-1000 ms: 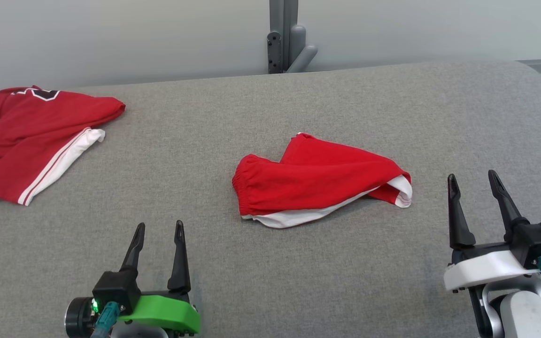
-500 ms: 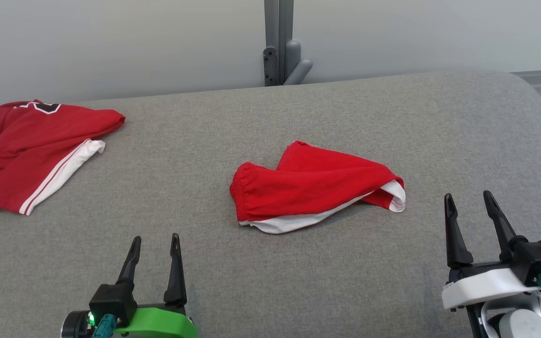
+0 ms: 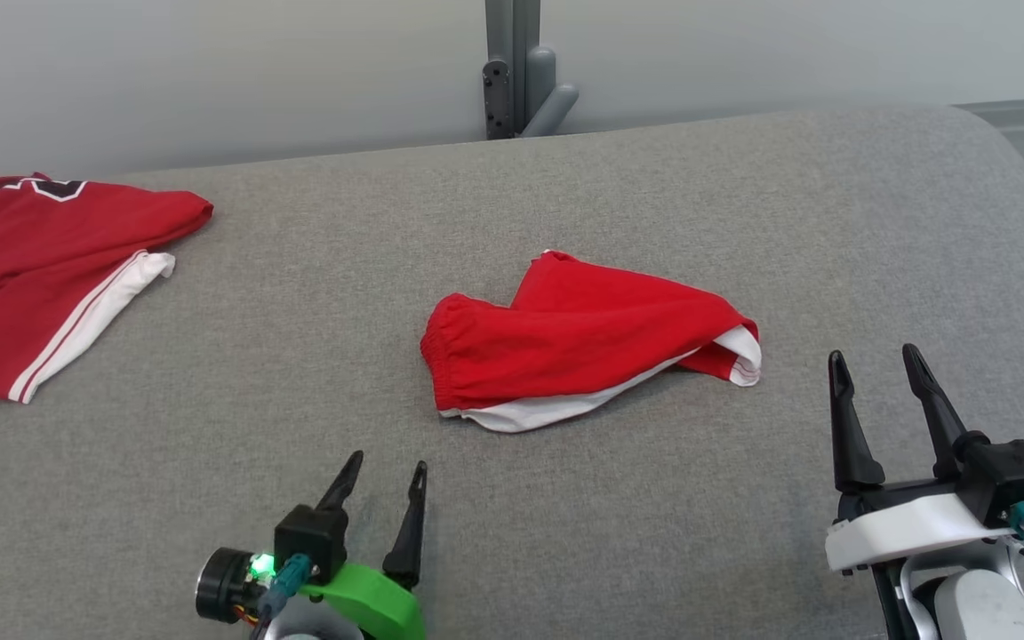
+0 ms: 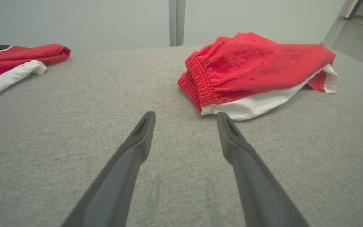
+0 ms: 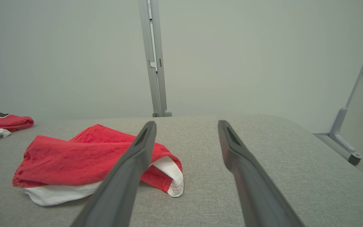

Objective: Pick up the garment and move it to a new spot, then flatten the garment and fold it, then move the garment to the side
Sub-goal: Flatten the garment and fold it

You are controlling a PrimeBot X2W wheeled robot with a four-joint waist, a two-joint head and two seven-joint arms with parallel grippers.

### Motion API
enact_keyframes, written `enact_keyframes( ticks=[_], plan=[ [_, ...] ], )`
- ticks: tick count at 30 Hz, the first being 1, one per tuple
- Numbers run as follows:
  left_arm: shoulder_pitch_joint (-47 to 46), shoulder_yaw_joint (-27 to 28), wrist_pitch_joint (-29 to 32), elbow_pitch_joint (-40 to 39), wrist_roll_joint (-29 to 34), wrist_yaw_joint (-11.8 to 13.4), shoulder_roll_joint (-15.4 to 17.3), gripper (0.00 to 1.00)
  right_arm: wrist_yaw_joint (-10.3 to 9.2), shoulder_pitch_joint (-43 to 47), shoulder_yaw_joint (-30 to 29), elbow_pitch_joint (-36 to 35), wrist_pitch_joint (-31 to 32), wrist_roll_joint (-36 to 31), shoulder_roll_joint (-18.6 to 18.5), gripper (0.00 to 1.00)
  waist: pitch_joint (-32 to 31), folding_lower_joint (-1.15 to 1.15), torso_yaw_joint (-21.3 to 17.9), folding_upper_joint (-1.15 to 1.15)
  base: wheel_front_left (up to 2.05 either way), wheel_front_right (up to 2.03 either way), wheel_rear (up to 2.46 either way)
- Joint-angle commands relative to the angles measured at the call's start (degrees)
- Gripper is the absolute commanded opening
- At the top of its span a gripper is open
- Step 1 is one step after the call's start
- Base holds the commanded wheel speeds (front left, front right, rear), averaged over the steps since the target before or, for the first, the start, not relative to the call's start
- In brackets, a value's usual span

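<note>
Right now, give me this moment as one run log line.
phase: pre-grasp | left tool: open, empty | right tool: open, empty | red-and-white garment: crumpled, centre of grey surface, untouched | second garment: far left

The left gripper (image 4: 185, 115) holds its two dark fingers (image 4: 128, 164) spread apart and empty over the grey fabric counter (image 4: 74, 126), one fingertip just beside the white edge of the crumpled red garment (image 4: 257, 69), while a second garment (image 4: 11, 60), red and white, lies well apart at the far left.
</note>
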Motion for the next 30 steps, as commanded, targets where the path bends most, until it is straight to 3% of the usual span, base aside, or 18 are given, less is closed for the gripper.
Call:
enact_keyframes(
  ticks=[1, 10, 25, 28, 30],
  plan=[
    [-2.20, -0.82, -0.04, 2.10, -0.18, -0.68, 0.11, 1.00, -0.05, -0.69, 0.08, -0.10, -0.17, 0.40, -0.03, 1.00, 1.26, 0.00, -1.20, 0.17, 0.00, 0.00, 0.00],
    [-11.19, -2.45, -0.04, 13.05, -4.31, -0.53, 0.15, 1.00, -0.05, -2.83, 0.34, -0.81, -0.17, 0.55, -0.02, 1.00, 6.02, 0.00, -5.44, 0.17, 0.00, 0.00, 0.00],
    [-13.29, -2.77, -0.04, 13.79, -4.50, -1.00, 0.16, 1.00, -0.06, -3.91, 0.42, -1.06, -0.17, 0.87, -0.01, 1.00, 8.58, 0.00, -8.44, 0.17, 0.00, 0.00, 0.00],
    [-12.92, -2.64, -0.04, 12.44, -4.21, -1.18, 0.16, 0.88, -0.06, -3.90, 0.26, -1.23, -0.17, 0.87, 0.00, 1.00, 8.53, 0.00, -8.53, 0.17, 0.00, 0.00, 0.00],
    [-12.33, -2.42, -0.04, 11.43, -4.19, -1.32, 0.16, 0.63, -0.06, -3.81, 0.17, -1.27, -0.17, 0.83, -0.01, 1.00, 8.45, 0.00, -8.53, 0.17, 0.00, 0.00, 0.00]
  ],
)
